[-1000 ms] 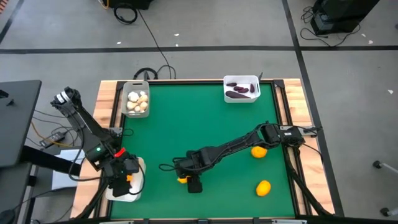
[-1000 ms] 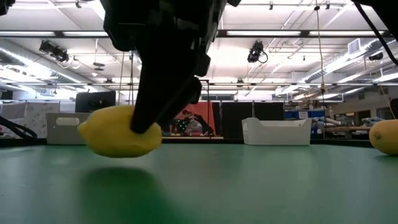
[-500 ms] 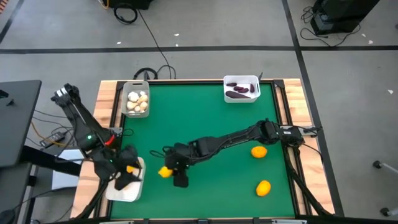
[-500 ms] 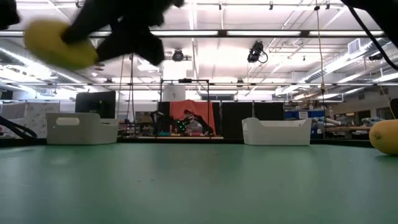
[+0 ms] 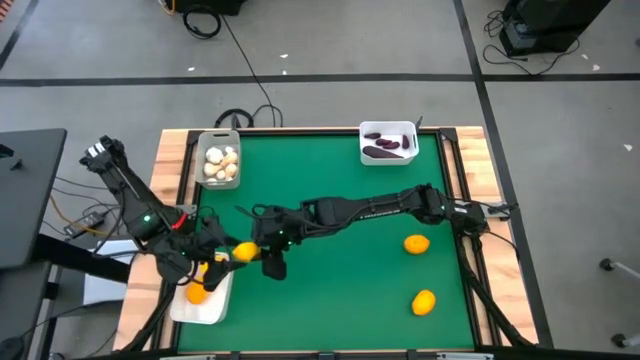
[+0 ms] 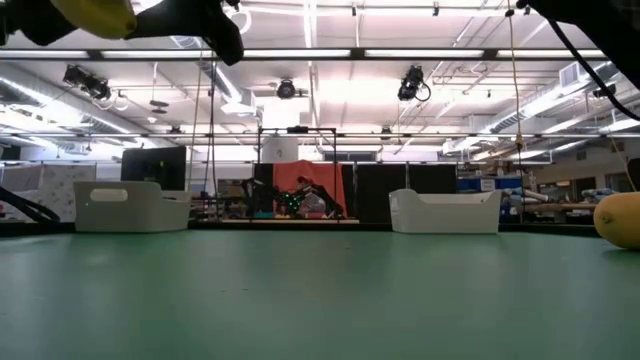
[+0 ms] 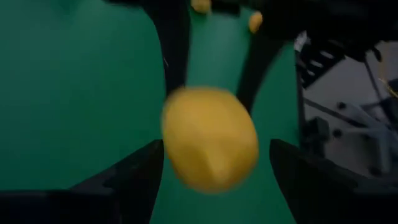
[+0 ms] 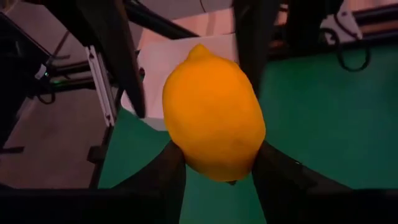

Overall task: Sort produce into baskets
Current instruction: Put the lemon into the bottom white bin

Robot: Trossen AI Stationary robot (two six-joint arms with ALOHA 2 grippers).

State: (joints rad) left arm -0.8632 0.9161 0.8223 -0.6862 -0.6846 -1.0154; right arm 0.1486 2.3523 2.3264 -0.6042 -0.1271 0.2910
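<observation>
While three baskets ring the desk (image 5: 330,200), at least five citrus fruits show
Right tool (image 5: 247,252) grasping a lemon (image 5: 244,252) beside the near-left basket (image 5: 205,310) holding orange and yellow fruit; left tool (image 5: 205,262) released just beside; two oranges (image 5: 416,243) loose

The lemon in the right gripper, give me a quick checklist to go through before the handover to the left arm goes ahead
1. Right gripper holds the lemon between both fingers: ok.
2. Lemon lifted clear of the green table: ok, the low view shows it high above the surface.
3. Left gripper open and facing the lemon: ok, its fingers stand apart on either side in the left wrist view.
4. Left fingers already touching the lemon: cannot tell.
5. White basket by the left arm has room: ok, orange and yellow fruit show in it.
6. Two orange fruits remain on the table: ok.
</observation>
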